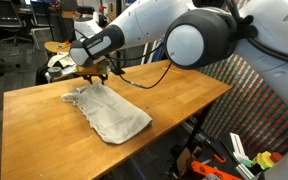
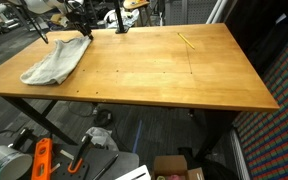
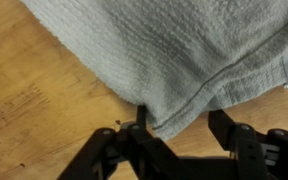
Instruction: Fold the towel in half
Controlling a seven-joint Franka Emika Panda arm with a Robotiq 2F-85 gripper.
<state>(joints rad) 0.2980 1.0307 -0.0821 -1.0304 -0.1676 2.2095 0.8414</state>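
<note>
A grey towel (image 1: 109,115) lies crumpled on the wooden table (image 1: 184,95), near one end; it also shows in an exterior view (image 2: 56,62). My gripper (image 1: 96,80) hangs over the towel's far end, low to the table, and is seen in an exterior view (image 2: 84,32) too. In the wrist view the towel (image 3: 164,50) fills the top, and a hemmed corner of it lies between the two fingers of the gripper (image 3: 181,125). The fingers stand apart, open, with the left finger touching the cloth edge.
A thin yellow stick (image 2: 187,40) lies on the table (image 2: 164,70) far from the towel. Beside the table are an orange tool (image 2: 41,160) and boxes. Office chairs and clutter stand behind the table's far end.
</note>
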